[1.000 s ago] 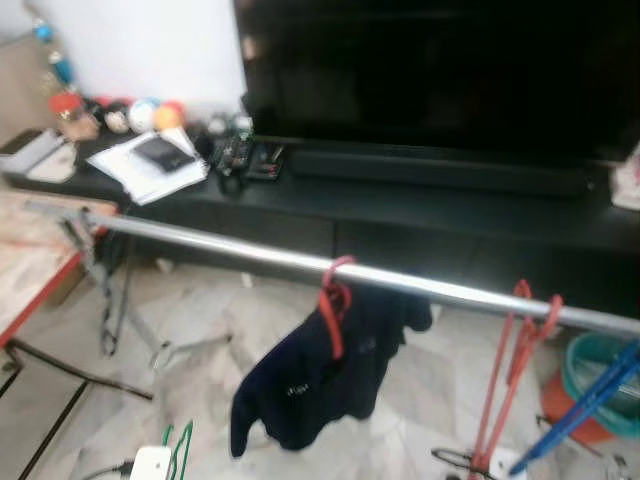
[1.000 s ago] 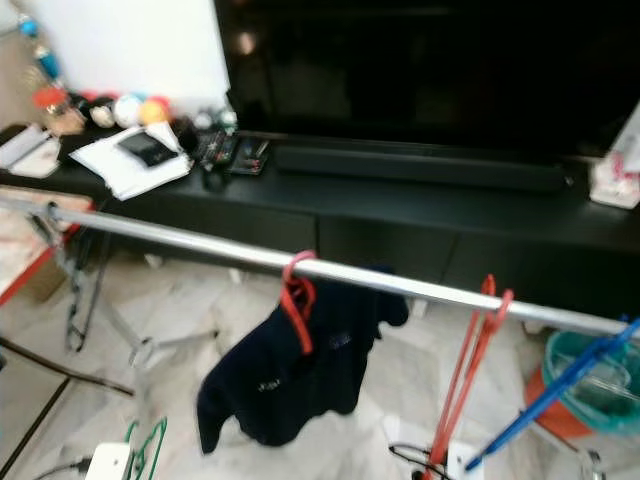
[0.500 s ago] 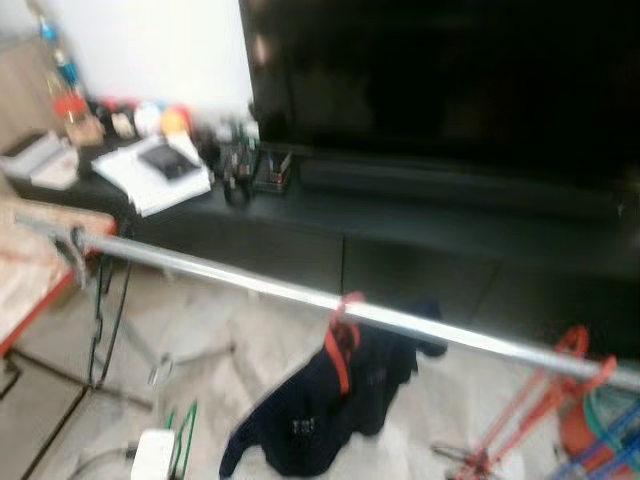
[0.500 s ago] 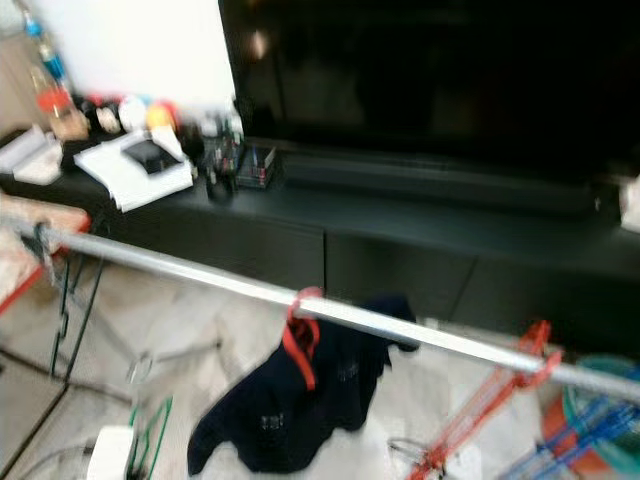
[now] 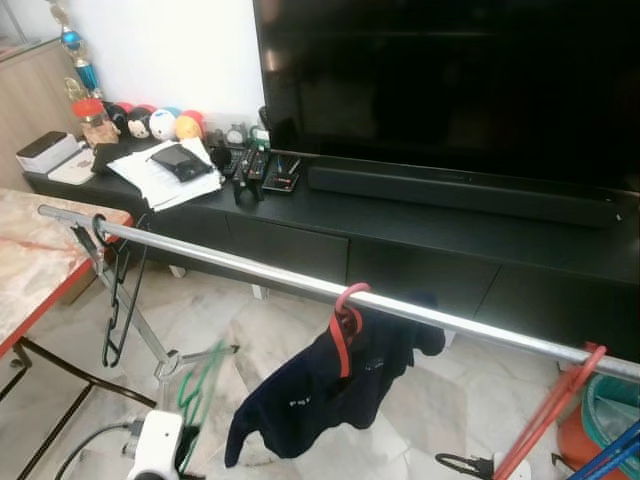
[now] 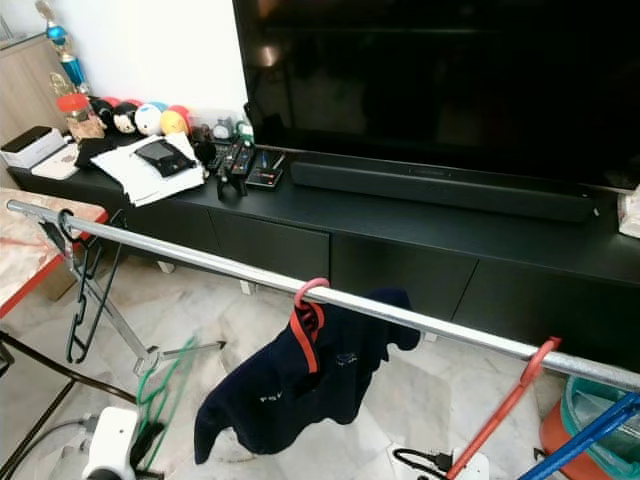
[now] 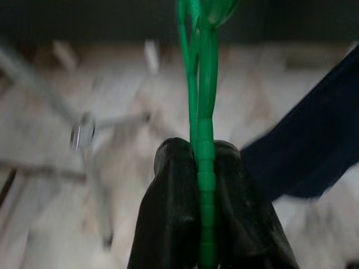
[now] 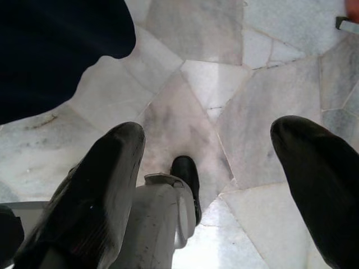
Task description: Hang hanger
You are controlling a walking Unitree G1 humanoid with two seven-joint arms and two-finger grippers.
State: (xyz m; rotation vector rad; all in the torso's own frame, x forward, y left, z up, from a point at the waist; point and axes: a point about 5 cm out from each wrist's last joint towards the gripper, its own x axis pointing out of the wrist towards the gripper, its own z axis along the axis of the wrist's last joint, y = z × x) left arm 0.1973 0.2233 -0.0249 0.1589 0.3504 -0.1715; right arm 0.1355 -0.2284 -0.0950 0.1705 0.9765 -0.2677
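the left gripper has its two black fingers pressed together on the thin green hanger, pinching the shaft so that it runs straight up between the pads. in the head views the same green hanger sits low, down by the robot's white forearm near the marble floor, well below the silver clothes rail, so by my judgement the hanging itself is not yet done. the right gripper hangs idle with its fingers spread wide apart, holding nothing, pointed at the floor. out from the hand, the rail runs across the scene; a dark hanger dangles near its left end, a red hanger carrying a navy shirt hangs around the middle, and another red hanger and a blue one lean toward the right end. behind stands the black tv console. the risks, as i judge them: the grip is on a narrow plastic rod, so the hanger may twist or slip as it is lifted; the hook may miss the rail if it is turned the wrong way; and bringing it up too close to the shirt could snag the fabric or knock the red hanger along the rail.
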